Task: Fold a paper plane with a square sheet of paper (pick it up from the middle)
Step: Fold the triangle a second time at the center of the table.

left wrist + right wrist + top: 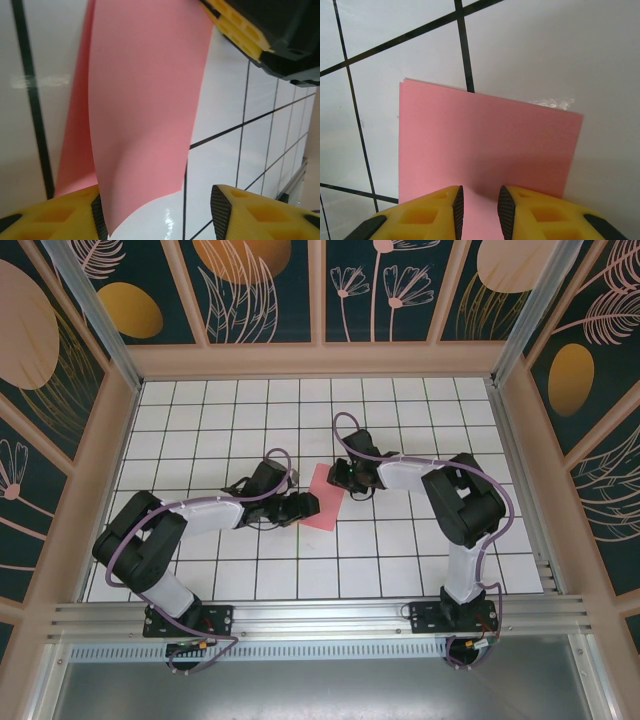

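Paper (pixel 322 498) | mid table (pixel 400 420), one flap raised | left gripper (pixel 159 207) half open around flap, likely to fold | right gripper (pixel 480 210) narrowly parted, seemingly pinning opposite edge

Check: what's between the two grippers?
The thin pink-red folded paper sheet spans the gap from left gripper to right gripper; the top external view shows it.

Left wrist view's top edge cuts off the pink paper (pixel 145 100).
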Robot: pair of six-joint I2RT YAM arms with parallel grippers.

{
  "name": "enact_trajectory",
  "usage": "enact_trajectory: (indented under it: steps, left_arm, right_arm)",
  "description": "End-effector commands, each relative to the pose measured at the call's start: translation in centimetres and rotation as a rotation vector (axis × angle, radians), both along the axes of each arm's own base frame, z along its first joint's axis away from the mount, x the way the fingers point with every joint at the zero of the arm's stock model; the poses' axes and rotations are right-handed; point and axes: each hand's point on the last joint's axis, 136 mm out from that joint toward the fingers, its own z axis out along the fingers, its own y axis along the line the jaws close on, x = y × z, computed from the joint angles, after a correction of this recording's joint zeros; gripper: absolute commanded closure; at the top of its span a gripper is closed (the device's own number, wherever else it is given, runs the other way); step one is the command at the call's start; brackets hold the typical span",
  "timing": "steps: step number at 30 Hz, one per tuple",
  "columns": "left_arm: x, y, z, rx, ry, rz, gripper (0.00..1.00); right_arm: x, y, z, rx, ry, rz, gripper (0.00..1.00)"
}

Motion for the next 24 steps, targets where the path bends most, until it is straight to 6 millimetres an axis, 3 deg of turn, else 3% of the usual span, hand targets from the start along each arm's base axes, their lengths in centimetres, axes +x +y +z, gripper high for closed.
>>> enact_trajectory:
  steps: [1,7,16,20,24]
  left_arm:
    - [0.6,-1.8,2.2,-0.101,-0.046,-0.042,0.43]
    - [1.0,-3.3,3.9,-0.191,-0.079,-0.081,0.41]
    - [2.6,-4.1,2.5,-0.159,-0.103,-0.084,0.41]
    - [3.0,-3.8,1.4,-0.121,-0.104,-0.067,0.43]
    - [3.3,-3.2,0.6,-0.083,-0.108,-0.046,0.48]
  right_arm:
    - [-3.1,-2.9,-5.5,-0.124,0.151,-0.021,0.7]
    - [-3.4,-2.8,-5.7,-0.114,0.16,-0.013,0.7]
    - [-4.1,-0.4,-4.1,0.015,0.153,0.097,0.7]
    - [-3.7,0.4,-2.1,0.077,0.117,0.129,0.7]
    - [-3.1,1.8,1.8,0.193,0.026,0.205,0.77]
